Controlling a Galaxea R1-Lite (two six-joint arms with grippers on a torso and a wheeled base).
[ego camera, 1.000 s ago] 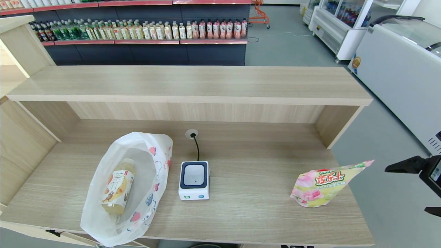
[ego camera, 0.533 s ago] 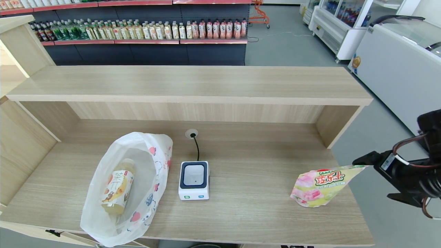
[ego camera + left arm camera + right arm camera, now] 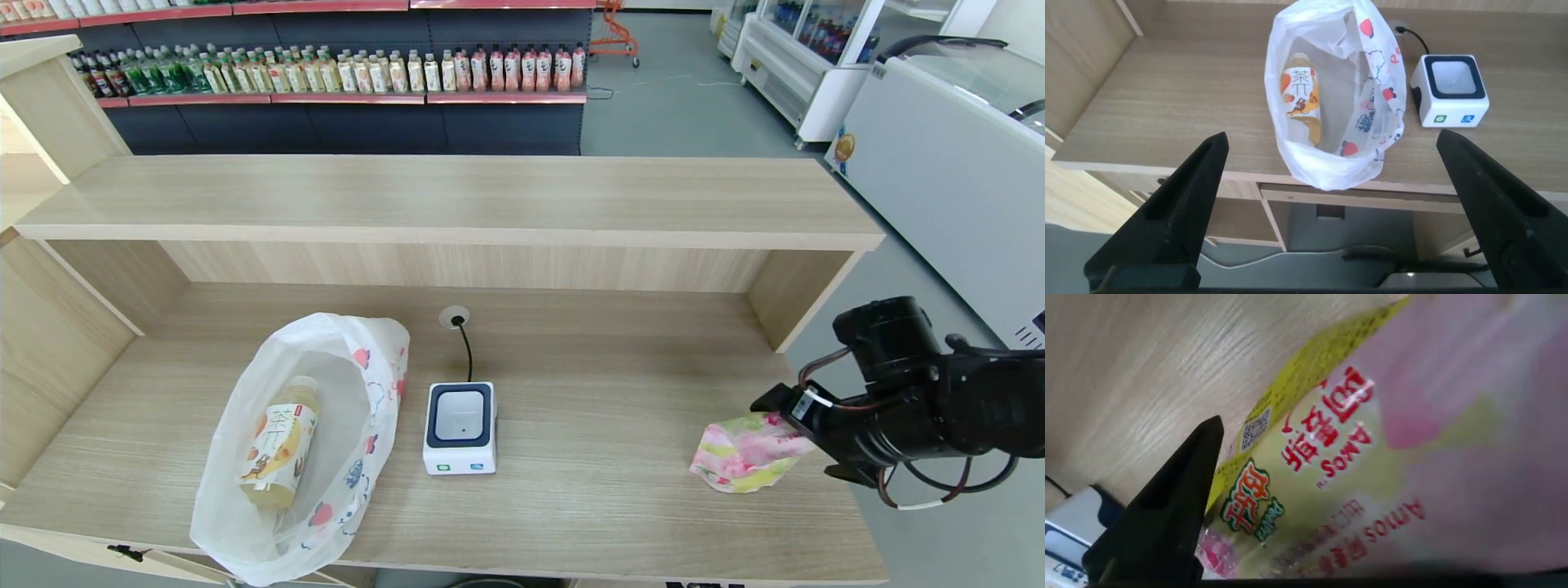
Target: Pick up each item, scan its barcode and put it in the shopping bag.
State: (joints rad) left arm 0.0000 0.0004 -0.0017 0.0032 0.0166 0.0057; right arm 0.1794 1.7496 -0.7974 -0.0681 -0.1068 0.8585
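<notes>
one pouch [image 3: 739, 457]: it lies near the right edge of the bench [image 3: 604, 392], toward the front. it is soft, shiny and a bit puffy, pink and yellow-green, with flat sealed edges. it is thin and floppy, so i think one end is the best place to pinch it.
right gripper [image 3: 804, 433]: it is right at the pouch's right end, with its arm out past the bench's right edge. it does not have hold of the pouch yet.
scanner [image 3: 460, 426]: a small white box with a dark glass window facing up, in the middle of the bench. a black cord runs from it to a hole near the back. it sits between the pouch and the bag, so i guess the pouch can pass over it on the way.
shopping bag [image 3: 375, 384]: thin, floppy white plastic with little pictures, near the front left corner. its mouth gapes open so things can drop in.
bottle [image 3: 279, 445]: smooth and round, full of yellow drink, lying on its side inside the bag.
left gripper [image 3: 1331, 143]: it hangs out in front of the bench, facing the bag. its fingers [image 3: 1176, 212] are spread wide apart and hold nothing.
step: i think the pouch is being picked up. it is not yet scanned or bagged.
</notes>
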